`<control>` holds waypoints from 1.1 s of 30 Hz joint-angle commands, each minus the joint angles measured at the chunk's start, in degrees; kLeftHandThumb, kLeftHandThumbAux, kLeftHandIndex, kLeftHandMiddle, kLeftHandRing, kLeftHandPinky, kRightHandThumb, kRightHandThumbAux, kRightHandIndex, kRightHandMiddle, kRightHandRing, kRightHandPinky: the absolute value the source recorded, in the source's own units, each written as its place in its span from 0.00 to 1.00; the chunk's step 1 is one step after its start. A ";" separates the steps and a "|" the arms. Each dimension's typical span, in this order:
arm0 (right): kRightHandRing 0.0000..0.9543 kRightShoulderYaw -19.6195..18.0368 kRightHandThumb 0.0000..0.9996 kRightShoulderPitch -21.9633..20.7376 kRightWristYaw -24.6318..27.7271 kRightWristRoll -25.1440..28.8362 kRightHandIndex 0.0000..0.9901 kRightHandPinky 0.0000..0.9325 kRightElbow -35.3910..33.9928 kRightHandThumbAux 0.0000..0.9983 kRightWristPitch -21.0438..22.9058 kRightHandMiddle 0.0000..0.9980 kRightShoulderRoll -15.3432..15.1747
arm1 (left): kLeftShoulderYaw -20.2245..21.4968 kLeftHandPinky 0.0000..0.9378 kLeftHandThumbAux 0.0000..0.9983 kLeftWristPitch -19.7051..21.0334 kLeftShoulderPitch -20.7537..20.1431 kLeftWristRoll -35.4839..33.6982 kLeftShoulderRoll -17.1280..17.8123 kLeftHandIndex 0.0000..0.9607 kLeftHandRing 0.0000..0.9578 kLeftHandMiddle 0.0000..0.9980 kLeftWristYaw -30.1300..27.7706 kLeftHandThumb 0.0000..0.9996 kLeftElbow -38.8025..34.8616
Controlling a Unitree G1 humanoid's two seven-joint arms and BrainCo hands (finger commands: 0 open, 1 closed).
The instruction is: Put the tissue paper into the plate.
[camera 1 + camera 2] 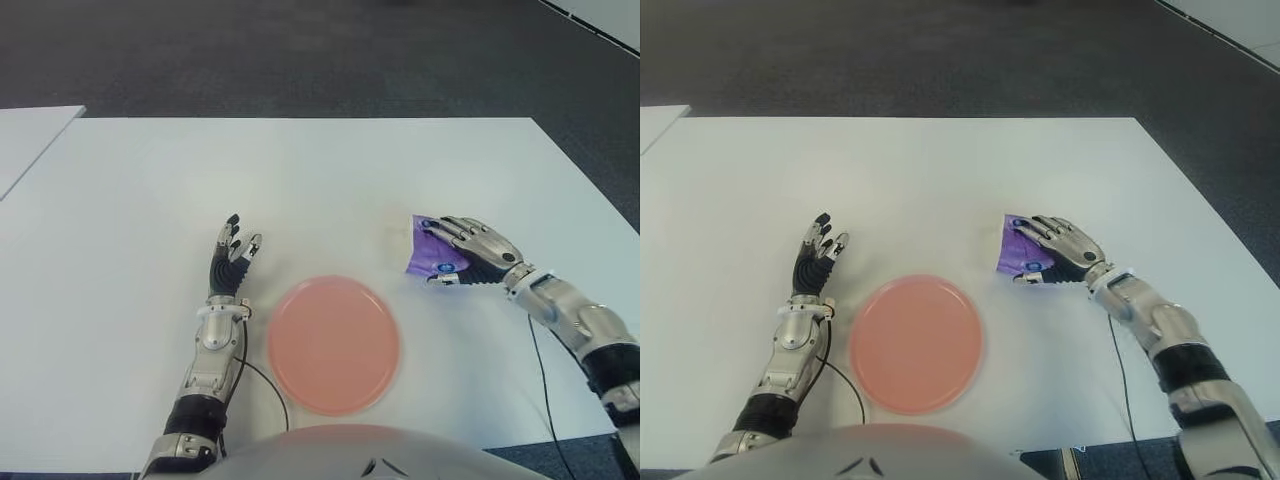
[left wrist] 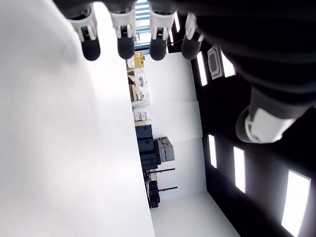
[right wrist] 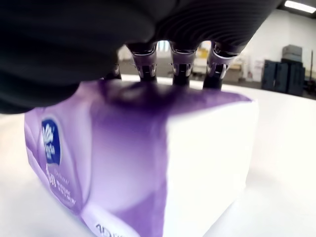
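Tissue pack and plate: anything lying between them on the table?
Nothing. In the left eye view only bare white table separates the purple tissue pack, which has the right hand on top of it, from the pink plate.

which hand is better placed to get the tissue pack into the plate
Right. The right hand already lies over the purple tissue pack, fingers draped across its top, just right of the pink plate. The left hand shows open on the plate's far side, away from the pack.

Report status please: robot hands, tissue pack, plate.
Right robot hand over tissue pack, grip unconfirmed. Left robot hand open, idle left of plate. Path clear.
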 commanded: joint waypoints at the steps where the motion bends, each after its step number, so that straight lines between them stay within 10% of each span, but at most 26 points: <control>1: 0.00 6.44 0.40 0.76 -10.56 -6.79 0.00 0.00 7.92 0.18 5.60 0.00 6.08 | 0.39 0.00 0.52 -0.25 0.82 -0.01 0.03 0.00 0.00 0.00 -0.19 0.05 0.55; 13: 0.08 14.26 0.54 -3.37 -40.26 -9.51 0.02 0.10 25.06 0.29 15.12 0.09 15.88 | 0.98 0.00 0.54 -0.77 1.40 0.04 0.42 0.00 0.00 0.00 -0.10 0.04 0.49; 33: 0.28 17.64 0.69 -3.42 -41.65 -5.97 0.18 0.32 24.01 0.45 15.82 0.26 15.01 | 1.50 0.00 0.54 -0.25 1.58 0.78 0.83 0.00 0.00 0.00 -0.30 0.05 -0.11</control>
